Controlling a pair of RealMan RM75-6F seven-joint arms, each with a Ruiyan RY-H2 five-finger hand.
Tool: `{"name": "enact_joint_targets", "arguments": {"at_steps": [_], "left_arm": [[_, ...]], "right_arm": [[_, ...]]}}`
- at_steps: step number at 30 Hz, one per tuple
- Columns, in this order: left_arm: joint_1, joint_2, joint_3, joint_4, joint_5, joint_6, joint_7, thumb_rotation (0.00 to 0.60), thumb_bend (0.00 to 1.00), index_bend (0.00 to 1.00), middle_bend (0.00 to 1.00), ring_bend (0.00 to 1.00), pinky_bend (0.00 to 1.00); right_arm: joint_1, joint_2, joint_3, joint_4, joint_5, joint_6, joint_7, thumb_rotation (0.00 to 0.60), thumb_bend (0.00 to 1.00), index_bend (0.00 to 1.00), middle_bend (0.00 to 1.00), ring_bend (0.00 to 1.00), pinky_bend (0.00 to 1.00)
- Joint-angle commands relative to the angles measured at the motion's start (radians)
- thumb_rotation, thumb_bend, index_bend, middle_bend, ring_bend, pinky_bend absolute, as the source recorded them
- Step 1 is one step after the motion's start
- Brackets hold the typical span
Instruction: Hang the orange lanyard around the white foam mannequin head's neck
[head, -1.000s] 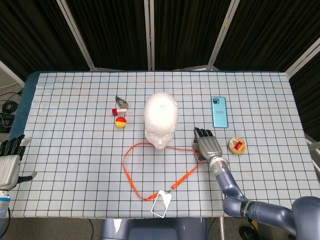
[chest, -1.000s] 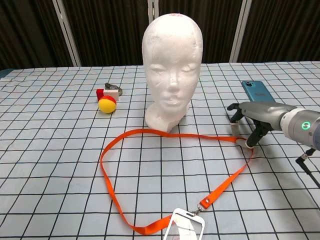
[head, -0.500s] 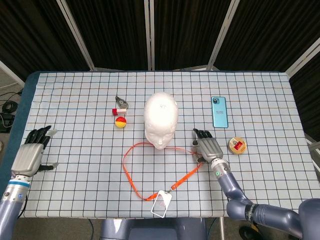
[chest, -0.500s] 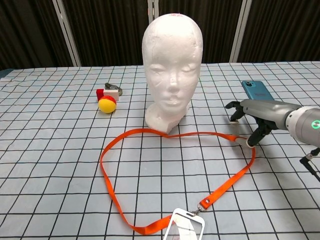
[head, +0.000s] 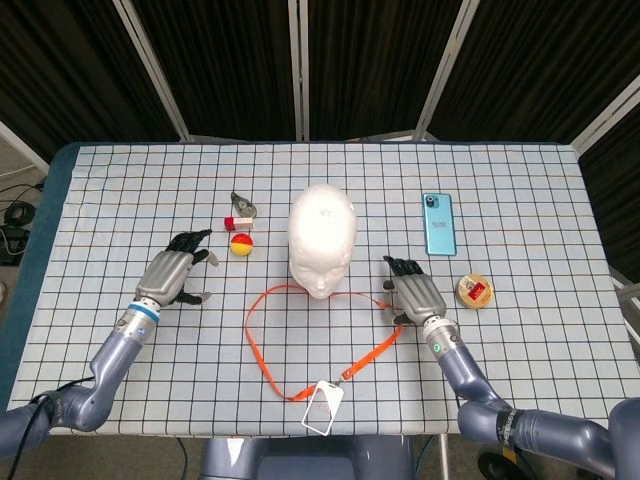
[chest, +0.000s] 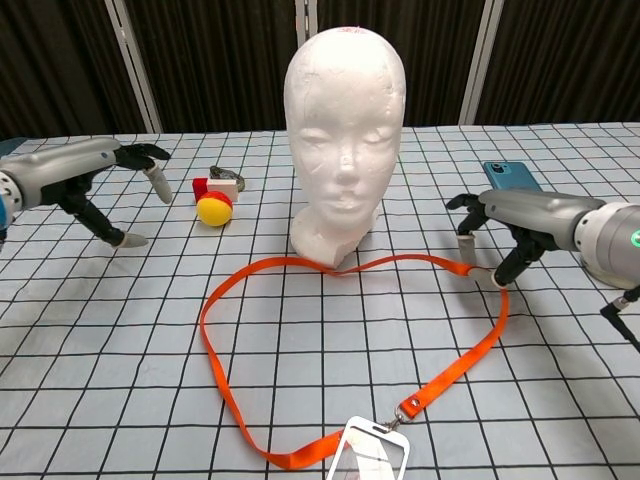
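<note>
The white foam mannequin head (head: 322, 235) (chest: 345, 130) stands upright mid-table, facing me. The orange lanyard (head: 372, 351) (chest: 456, 358) lies flat in a loop in front of its base, with a clear badge holder (head: 322, 405) (chest: 375, 455) at the near end. My right hand (head: 412, 295) (chest: 510, 225) sits at the loop's right bend, fingers apart, its thumb tip touching the strap. My left hand (head: 178, 272) (chest: 85, 180) hovers open over the table, left of the loop and the ball, and touches nothing.
A yellow-and-red ball (head: 241, 245) (chest: 213, 209), a small red-and-white block (head: 236, 222) and a metal clip (head: 243, 206) lie left of the head. A teal phone (head: 438, 223) (chest: 512, 177) and a round tin (head: 474, 291) lie to the right.
My left hand has swept in from the table's left edge to near the ball. My right hand has barely moved.
</note>
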Motion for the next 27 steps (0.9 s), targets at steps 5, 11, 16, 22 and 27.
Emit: {"name": "enact_joint_targets", "arguments": {"at_steps": [5,11,16,22,27], "left_arm": [[-0.064,-0.087,-0.004,0.055,-0.052,-0.046,0.02,0.6,0.3,0.38,0.0,0.0,0.0],[-0.097,-0.15,-0.001,0.115,-0.063,-0.072,-0.007,0.6,0.32,0.38,0.0,0.0,0.0],[-0.12,-0.197,0.002,0.176,-0.046,-0.106,-0.078,0.6,0.32,0.38,0.0,0.0,0.0],[-0.149,-0.242,0.003,0.255,-0.005,-0.136,-0.166,0.6,0.31,0.38,0.0,0.0,0.0],[-0.176,-0.27,-0.002,0.303,0.015,-0.158,-0.216,0.6,0.31,0.38,0.0,0.0,0.0]], "right_arm": [[0.002,0.004,0.001,-0.013,-0.005,-0.001,0.007,0.6,0.45,0.72,0.0,0.0,0.0],[0.003,0.008,0.003,-0.016,-0.028,0.006,0.018,0.6,0.46,0.72,0.01,0.0,0.0],[0.002,0.009,0.0,-0.009,-0.03,0.001,0.027,0.6,0.46,0.72,0.02,0.0,0.0],[-0.002,0.017,-0.005,-0.015,-0.036,-0.013,0.046,0.6,0.46,0.73,0.02,0.0,0.0],[-0.004,0.023,-0.009,-0.017,-0.047,-0.014,0.056,0.6,0.46,0.73,0.02,0.0,0.0]]}}
